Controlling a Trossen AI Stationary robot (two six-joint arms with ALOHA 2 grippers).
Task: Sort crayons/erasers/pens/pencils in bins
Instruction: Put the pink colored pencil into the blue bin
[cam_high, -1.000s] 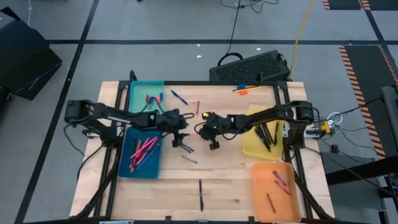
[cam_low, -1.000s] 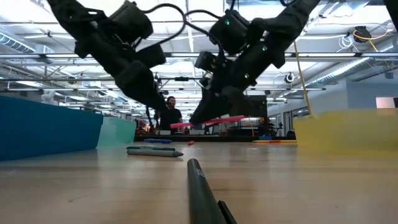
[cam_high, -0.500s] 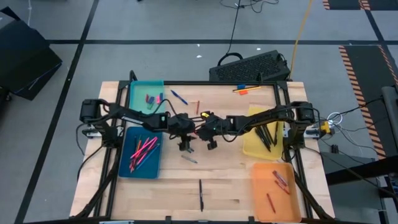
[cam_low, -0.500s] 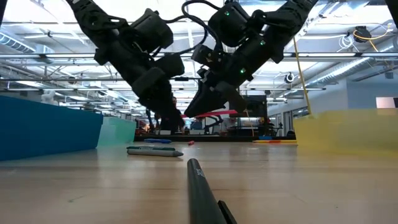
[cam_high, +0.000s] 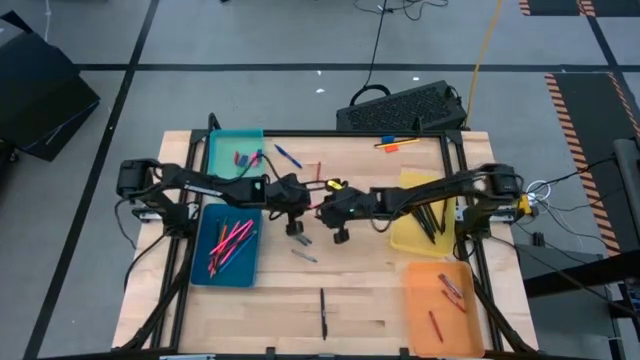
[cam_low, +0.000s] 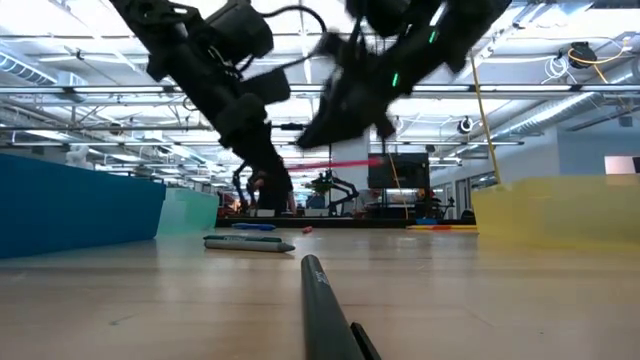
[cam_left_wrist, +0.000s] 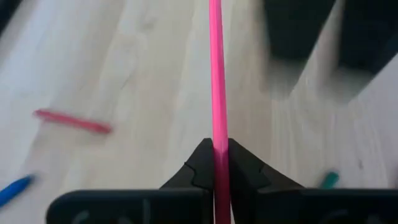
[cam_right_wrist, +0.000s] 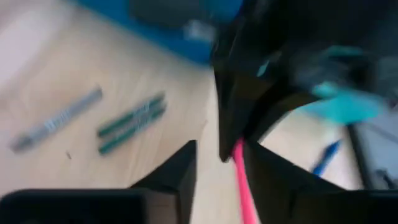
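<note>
A long thin pink pencil (cam_low: 345, 163) hangs level above the table's middle, between my two grippers. My left gripper (cam_left_wrist: 217, 146) is shut on it. My right gripper (cam_right_wrist: 217, 152) is open. Its fingers stand above and to one side of the pencil, and it is blurred in the low view. The teal bin (cam_high: 222, 140) holds erasers. Pink and red pencils lie in the dark blue bin (cam_high: 205, 270), black pens in the yellow bin (cam_high: 405, 235) and crayons in the orange bin (cam_high: 420, 310). My left gripper pinches the pink pencil near one end (cam_left_wrist: 217, 134) between its two fingers. The fingers slant down from the table's left. The pencil sticks out ahead of the fingertips toward my right gripper, level and clear of the table. I cannot tell whether my right gripper touches the pencil.
Loose on the wood lie a blue pen (cam_high: 288, 155), a red crayon (cam_high: 318, 172), a grey pen (cam_high: 305, 256) and a black pen (cam_high: 323, 312) near the front edge. Orange and blue sticks (cam_high: 397, 145) lie at the far edge. A big black case sits behind the table.
My left gripper has moved toward the table's right, reached the free end of the pencil held by my right gripper and taken hold of it. The pencil has since risen a little and stays level. My right gripper has moved up.
</note>
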